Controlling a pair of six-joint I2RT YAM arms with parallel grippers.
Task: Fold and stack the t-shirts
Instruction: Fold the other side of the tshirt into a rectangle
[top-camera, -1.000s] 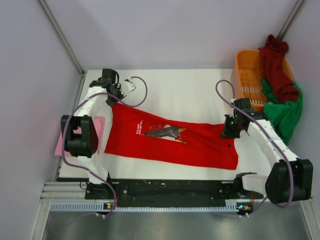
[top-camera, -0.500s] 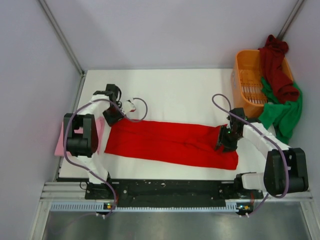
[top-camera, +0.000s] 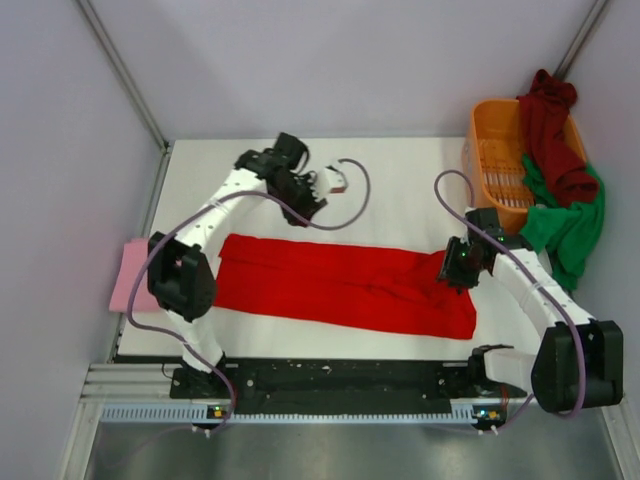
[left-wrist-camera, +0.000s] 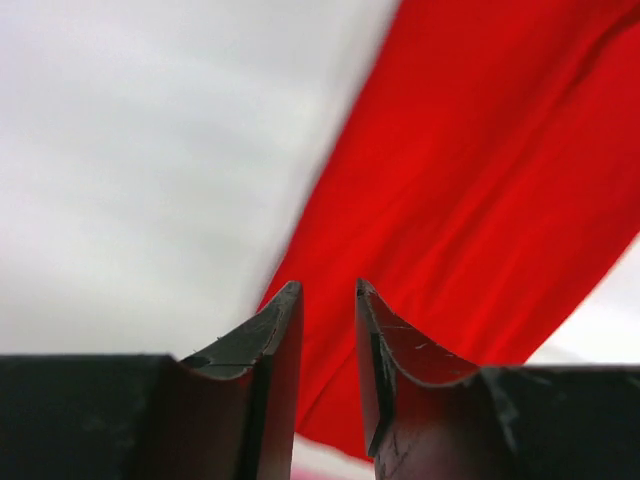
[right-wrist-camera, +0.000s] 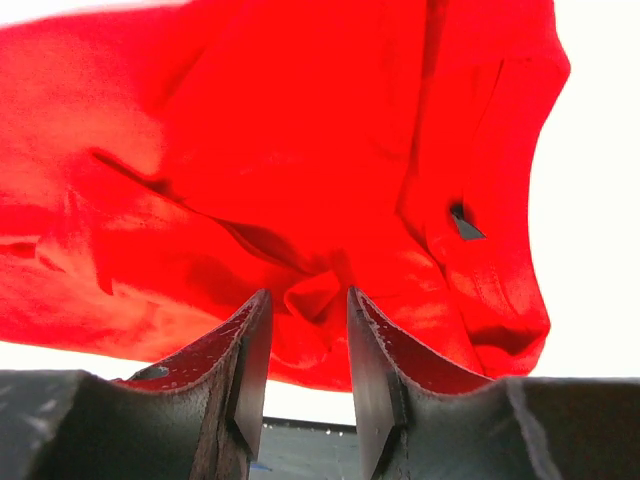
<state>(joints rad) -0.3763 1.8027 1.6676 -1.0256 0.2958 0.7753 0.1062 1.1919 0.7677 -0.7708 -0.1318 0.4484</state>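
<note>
The bright red t-shirt (top-camera: 340, 285) lies folded into a long band across the white table, its print hidden. My left gripper (top-camera: 308, 200) hovers just beyond the band's far edge, open and empty; in the left wrist view the gripper (left-wrist-camera: 327, 290) looks down on red cloth (left-wrist-camera: 480, 180) and bare table. My right gripper (top-camera: 450, 272) is at the band's right end, open, and in the right wrist view the gripper (right-wrist-camera: 308, 295) has a small raised crease of the shirt (right-wrist-camera: 250, 130) just past its tips. A pink t-shirt (top-camera: 130, 275) lies at the table's left edge. Maroon (top-camera: 550, 130) and green (top-camera: 565, 225) t-shirts hang over the basket.
The orange slotted basket (top-camera: 495, 160) stands at the far right corner. The table (top-camera: 400, 185) shows bare white between the band and the back wall. Grey walls close in on the left, back and right. The arms' black base rail (top-camera: 340, 385) runs along the near edge.
The red shirt's far half was folded over, hiding the print. Both grippers opened and let go. The left arm rose and swung right, off the shirt; the right gripper stayed at the right end.
</note>
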